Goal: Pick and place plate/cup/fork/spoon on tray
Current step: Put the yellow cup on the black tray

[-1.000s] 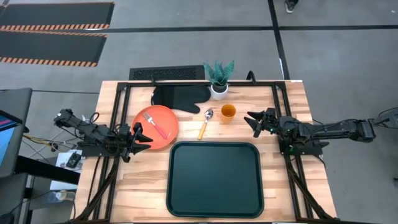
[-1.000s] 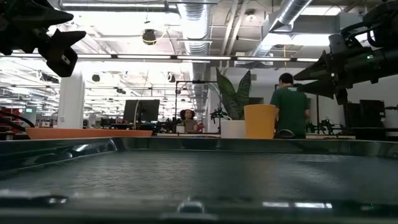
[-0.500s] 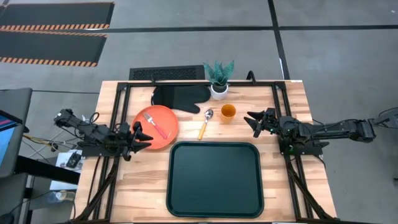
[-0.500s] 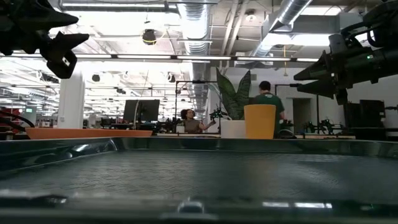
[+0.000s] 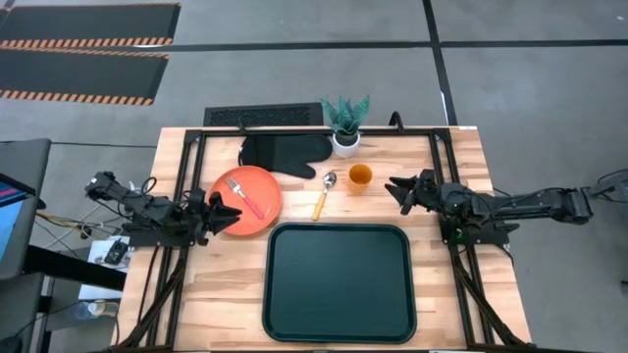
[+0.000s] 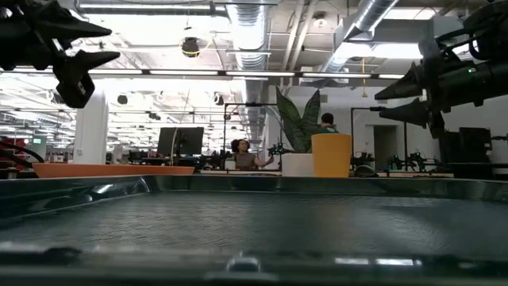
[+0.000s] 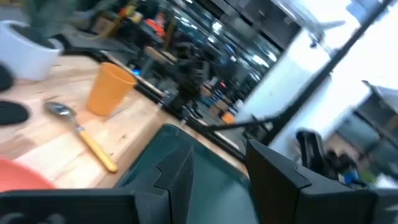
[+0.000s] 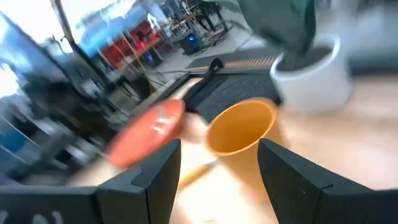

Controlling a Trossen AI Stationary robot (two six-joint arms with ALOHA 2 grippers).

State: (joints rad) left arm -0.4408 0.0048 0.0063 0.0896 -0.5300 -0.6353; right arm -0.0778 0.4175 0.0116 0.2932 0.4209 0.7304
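Left arm: reaches in from the table's left edge, low and nearly level, left gripper point(image 5: 224, 213) pointing right with fingers point(image 7: 176, 175) spread apart. Right arm: stretches in from the right edge, likewise low and level, right gripper point(image 5: 397, 189) pointing left, fingers point(image 8: 163, 168) parted. Both grippers are raised above the tabletop, empty.

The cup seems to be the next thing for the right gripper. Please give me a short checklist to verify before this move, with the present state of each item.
1. Right gripper open: ok, fingers spread in its wrist view.
2. Cup upright and free: ok, nothing touching it.
3. Gripper lined up with cup: ok, cup sits between the fingers ahead.
4. White pot clear of the approach: cannot tell, it stands close behind the cup.
5. Tray has room: ok, nothing on it.
6. Left gripper out of the way: ok, over the plate.
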